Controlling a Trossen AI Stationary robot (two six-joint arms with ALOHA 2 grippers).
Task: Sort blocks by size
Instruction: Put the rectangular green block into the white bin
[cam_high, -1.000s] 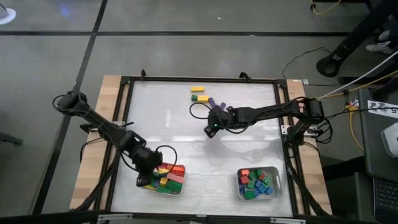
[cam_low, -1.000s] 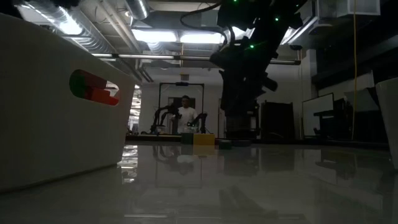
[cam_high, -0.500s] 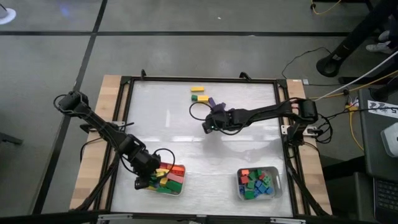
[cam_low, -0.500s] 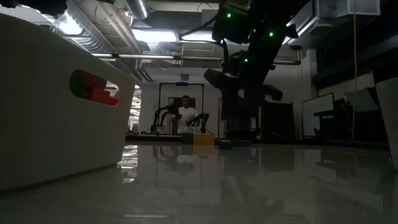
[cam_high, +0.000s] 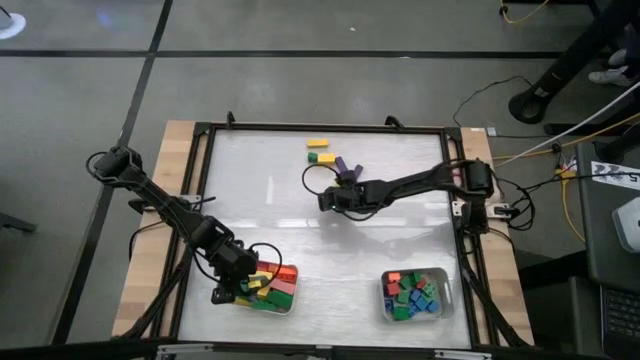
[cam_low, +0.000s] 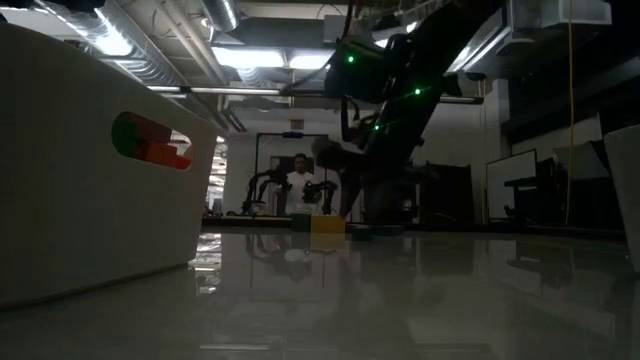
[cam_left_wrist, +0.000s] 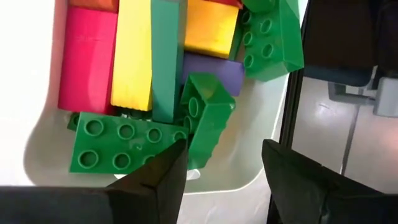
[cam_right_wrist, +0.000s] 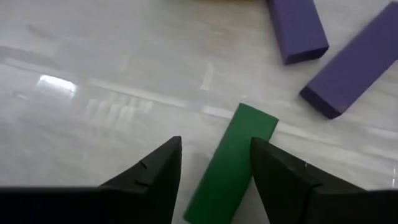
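Note:
My left gripper (cam_high: 222, 293) (cam_left_wrist: 224, 149) hangs open over the near-left tray (cam_high: 285, 305), which holds long blocks (cam_left_wrist: 134, 56) in red, yellow, green and purple. One green block (cam_left_wrist: 208, 118) leans tilted on the others, just ahead of the fingers. My right gripper (cam_high: 322, 200) (cam_right_wrist: 214, 149) is open and low over the table's middle. A long green block (cam_right_wrist: 233, 168) lies on the table between its fingers, with no touch showing. Two purple blocks (cam_right_wrist: 298, 28) lie beyond it. Yellow (cam_high: 318, 145), green (cam_high: 322, 158) and purple (cam_high: 345, 168) blocks lie loose toward the far edge.
A second tray (cam_high: 447, 300) with short blocks stands at the near right. A black frame (cam_high: 320, 128) rims the table. In the low view the left tray's wall (cam_low: 90, 170) fills the left side, and a person (cam_low: 298, 185) stands in the room far behind.
My right gripper has gone down and toward the table's left edge, rolling about its own axis as it went. It now sits low beside the loose blocks.

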